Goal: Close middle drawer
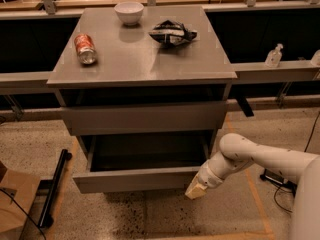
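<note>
Far left, a cardboard box (14, 199) is sitting on the floor with a black bar (55, 190) lying next to it. On the cabinet's grey surface (125, 64), a red can (85, 48) is lying on its side near the left edge. A white bowl (129, 11) is standing at the back and a dark crumpled bag (172, 32) is resting to its right.

Below that, the middle drawer (135, 180) is hanging wide open, sticking out well past the taller drawer front (145, 117) above it, with its grey inside showing.

The gripper (196, 190) is hovering low at the right end of that open drawer's front, on the white arm (260, 156) that's reaching in from the right. Honestly can't tell if the gripper is apart or together, or whether it's actually touching the front.

Far right, a small clear bottle (274, 56) is standing on a side ledge.
</note>
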Robot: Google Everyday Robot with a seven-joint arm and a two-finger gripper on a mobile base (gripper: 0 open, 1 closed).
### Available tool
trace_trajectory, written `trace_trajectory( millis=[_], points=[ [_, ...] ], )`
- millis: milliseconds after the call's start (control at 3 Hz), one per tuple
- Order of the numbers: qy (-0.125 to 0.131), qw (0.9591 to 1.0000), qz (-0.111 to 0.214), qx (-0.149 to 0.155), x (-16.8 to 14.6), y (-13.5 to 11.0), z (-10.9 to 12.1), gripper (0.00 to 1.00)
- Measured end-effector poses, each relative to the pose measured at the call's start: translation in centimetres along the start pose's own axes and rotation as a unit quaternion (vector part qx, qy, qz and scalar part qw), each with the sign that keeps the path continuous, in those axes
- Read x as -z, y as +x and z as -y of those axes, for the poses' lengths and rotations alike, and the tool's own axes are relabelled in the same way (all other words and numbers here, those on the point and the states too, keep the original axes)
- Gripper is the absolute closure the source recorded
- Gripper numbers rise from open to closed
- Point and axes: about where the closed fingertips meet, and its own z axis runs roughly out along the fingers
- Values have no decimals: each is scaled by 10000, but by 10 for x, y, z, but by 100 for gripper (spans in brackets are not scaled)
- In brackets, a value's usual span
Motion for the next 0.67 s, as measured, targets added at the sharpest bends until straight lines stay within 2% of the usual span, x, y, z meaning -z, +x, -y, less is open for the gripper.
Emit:
trace_trajectory(
  millis=[333, 667],
  points=[
    [0, 10000, 0, 0, 0, 0, 0, 100],
    [244, 9996, 31, 152, -10, -4, 10, 100]
  ],
)
